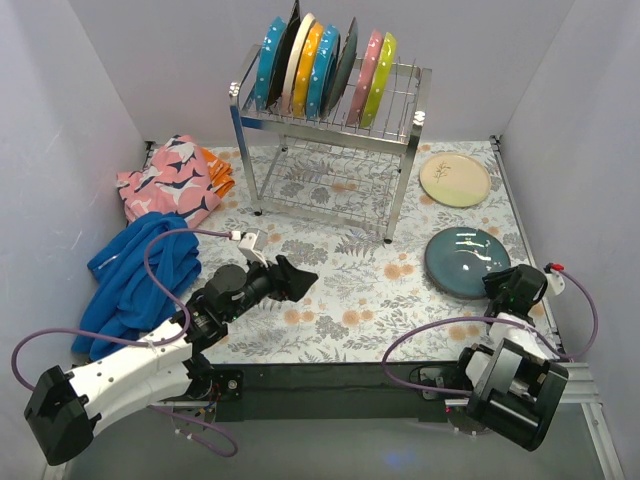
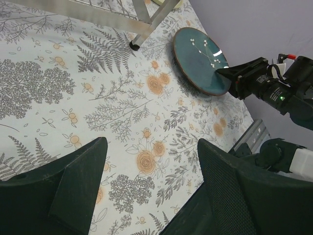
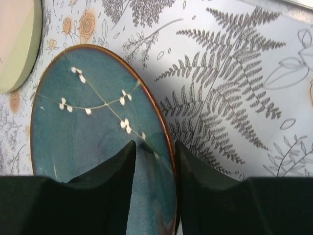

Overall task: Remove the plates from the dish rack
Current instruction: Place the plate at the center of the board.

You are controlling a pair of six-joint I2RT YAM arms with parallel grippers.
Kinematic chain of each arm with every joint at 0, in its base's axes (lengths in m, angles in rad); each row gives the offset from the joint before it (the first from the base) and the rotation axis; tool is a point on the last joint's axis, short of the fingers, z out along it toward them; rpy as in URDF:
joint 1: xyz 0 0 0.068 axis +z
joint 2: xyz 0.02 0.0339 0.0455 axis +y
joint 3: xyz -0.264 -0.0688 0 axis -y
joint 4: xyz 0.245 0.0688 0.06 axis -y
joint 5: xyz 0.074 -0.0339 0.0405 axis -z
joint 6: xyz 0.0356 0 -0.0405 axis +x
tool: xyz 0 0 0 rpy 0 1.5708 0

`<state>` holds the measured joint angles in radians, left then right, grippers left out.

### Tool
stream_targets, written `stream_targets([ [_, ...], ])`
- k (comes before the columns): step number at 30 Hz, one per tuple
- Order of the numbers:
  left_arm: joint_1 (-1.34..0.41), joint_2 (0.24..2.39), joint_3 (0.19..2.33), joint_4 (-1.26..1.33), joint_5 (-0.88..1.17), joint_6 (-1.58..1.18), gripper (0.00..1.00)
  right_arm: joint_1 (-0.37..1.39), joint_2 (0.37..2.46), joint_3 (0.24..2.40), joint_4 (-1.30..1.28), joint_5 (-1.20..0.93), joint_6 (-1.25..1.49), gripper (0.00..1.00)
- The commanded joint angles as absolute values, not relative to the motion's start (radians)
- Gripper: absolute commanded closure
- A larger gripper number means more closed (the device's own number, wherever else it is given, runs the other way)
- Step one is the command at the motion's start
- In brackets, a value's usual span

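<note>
While eight plates (image 1: 310,65) stand on edge in the upper slots of the dish rack (image 1: 330,132) at the far side of the bench (image 1: 350,300), two more lie flat on the floral cover to the right of the rack: a cream plate (image 1: 454,180) further back and a dark teal plate (image 1: 465,260) with a pale sprig pattern nearer the arms, the two apart from each other. The right gripper (image 1: 495,282) sits low at the teal plate's near right edge; its jaws are slightly spread, with the brown rim running between them in a gap wider than the rim, so they straddle the plate rather than pinch it. The left gripper (image 2: 151,144) hovers over the middle of the bench, jaws spread wide with nothing between them, aimed towards the teal plate. A blue cloth (image 1: 135,275) and a pink patterned cloth (image 1: 170,180) lie bunched at the left side of the bench
</note>
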<state>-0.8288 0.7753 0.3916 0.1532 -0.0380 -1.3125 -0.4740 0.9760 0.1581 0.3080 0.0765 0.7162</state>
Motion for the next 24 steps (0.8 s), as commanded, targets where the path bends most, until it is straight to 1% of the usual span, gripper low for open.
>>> stream_targets([
  [1,-0.834,0.753,0.390,0.181,-0.075,-1.285,0.27,-0.506,1.018,0.255,0.384,0.041,0.669,0.54],
  [3,-0.834,0.755,0.390,0.181,-0.077,-1.284,0.27,-0.515,1.038,0.304,0.278,0.093,0.673,0.49],
  [7,-0.834,0.750,0.387,0.175,-0.087,-1.287,0.27,-0.538,1.035,0.322,0.201,0.158,0.680,0.43],
  [8,-0.834,0.747,0.384,0.176,-0.090,-1.287,0.27,-0.543,1.017,0.322,0.192,0.158,0.675,0.42],
  [11,-0.834,0.738,0.376,0.175,-0.103,-1.289,0.27,-0.548,0.958,0.334,0.131,0.186,0.666,0.35],
  [13,-0.834,0.741,0.377,0.176,-0.103,-1.292,0.27,-0.548,0.924,0.368,0.056,0.219,0.664,0.24],
  [14,-0.834,0.744,0.377,0.179,-0.092,-1.292,0.27,-0.548,0.892,0.380,0.031,0.227,0.661,0.17],
  [17,-0.833,0.759,0.382,0.179,-0.080,-1.293,0.27,-0.548,0.823,0.420,-0.033,0.241,0.650,0.15],
  [19,-0.834,0.761,0.385,0.176,-0.080,-1.293,0.27,-0.548,0.781,0.446,-0.037,0.200,0.637,0.15],
  [20,-0.834,0.761,0.385,0.176,-0.080,-1.293,0.27,-0.548,0.775,0.459,-0.040,0.177,0.627,0.13],
  [23,-0.834,0.749,0.383,0.173,-0.081,-1.292,0.27,-0.546,0.791,0.537,-0.046,0.045,0.600,0.14],
  [24,-0.834,0.744,0.382,0.170,-0.083,-1.290,0.27,-0.537,0.802,0.558,-0.046,-0.054,0.592,0.16],
])
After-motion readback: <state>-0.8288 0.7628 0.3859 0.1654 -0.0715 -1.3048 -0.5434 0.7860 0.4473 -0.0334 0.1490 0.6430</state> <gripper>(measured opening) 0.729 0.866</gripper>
